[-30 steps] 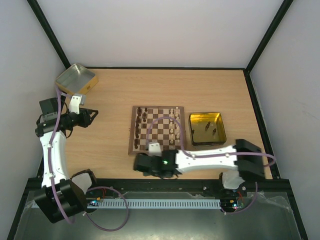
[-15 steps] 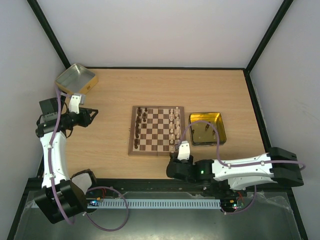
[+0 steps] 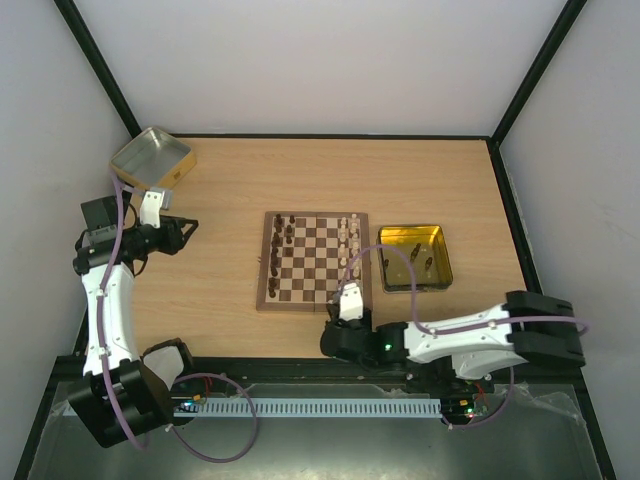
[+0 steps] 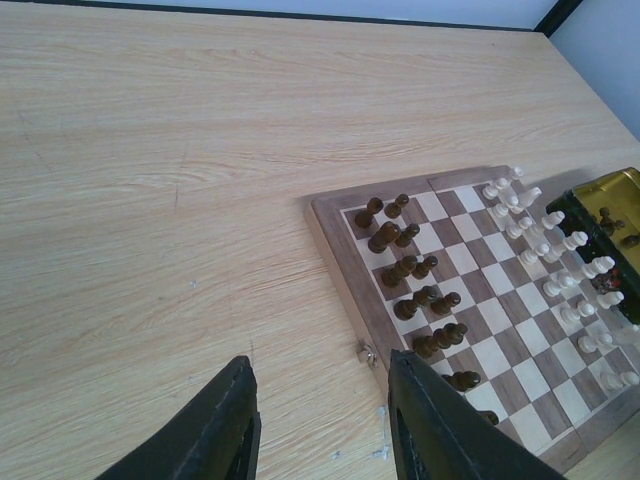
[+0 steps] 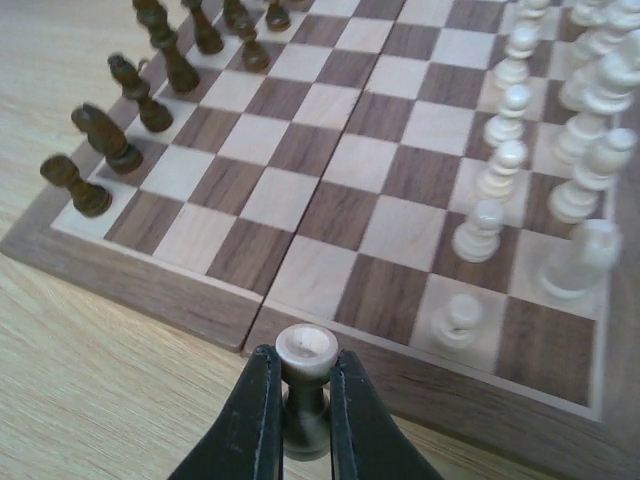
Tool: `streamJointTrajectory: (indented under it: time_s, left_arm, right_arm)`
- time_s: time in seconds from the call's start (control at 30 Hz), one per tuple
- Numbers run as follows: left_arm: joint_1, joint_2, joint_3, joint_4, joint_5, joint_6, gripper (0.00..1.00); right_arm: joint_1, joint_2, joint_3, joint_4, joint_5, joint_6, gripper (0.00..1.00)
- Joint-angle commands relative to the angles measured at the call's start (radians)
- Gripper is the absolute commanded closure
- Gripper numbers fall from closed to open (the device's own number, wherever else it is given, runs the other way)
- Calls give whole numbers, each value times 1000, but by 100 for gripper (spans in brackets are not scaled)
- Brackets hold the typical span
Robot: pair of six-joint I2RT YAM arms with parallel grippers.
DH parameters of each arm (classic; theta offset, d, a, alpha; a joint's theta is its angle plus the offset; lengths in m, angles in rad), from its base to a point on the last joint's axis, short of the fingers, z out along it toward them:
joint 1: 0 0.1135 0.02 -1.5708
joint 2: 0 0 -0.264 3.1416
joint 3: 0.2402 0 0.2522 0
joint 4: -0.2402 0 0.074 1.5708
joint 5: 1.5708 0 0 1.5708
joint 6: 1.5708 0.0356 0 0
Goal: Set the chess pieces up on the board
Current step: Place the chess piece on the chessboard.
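Observation:
The board (image 3: 262, 262) lies mid-table, with dark chess pieces (image 3: 280, 250) along its left side and pale ones (image 3: 350, 250) along its right. My right gripper (image 3: 349, 295) hovers at the board's near edge, towards the right corner, shut on a small chess piece (image 5: 305, 352) with a pale round top and a darker-looking stem. Its fingers (image 5: 255, 420) pinch the piece just outside the board's rim (image 5: 130, 280), in front of the pale pieces (image 5: 560, 180) and dark pieces (image 5: 130, 100). My left gripper (image 3: 185, 232) is open and empty, over bare table left of the board (image 4: 335, 250).
A gold tray (image 3: 445, 255) right of the board holds a few loose pieces; its corner (image 4: 600, 200) shows in the left wrist view. A second gold tin (image 3: 152, 158) sits at the far left corner. Black frame posts and white walls bound the table.
My right gripper has swung right along the board's near edge from just left of its middle, then eased back slightly left, still holding the piece. The left arm has barely moved.

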Motion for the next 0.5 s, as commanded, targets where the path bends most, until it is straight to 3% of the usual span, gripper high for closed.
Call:
streamJointTrajectory:
  time_s: [0.0, 0.47]
  left_arm:
    - [-4, -8, -12, 5, 18, 1, 63]
    - [-8, -14, -8, -11, 29, 22, 63]
  right_arm:
    - [5, 131, 89, 89, 34, -62, 98]
    - [-53, 343, 153, 287, 23, -133, 98]
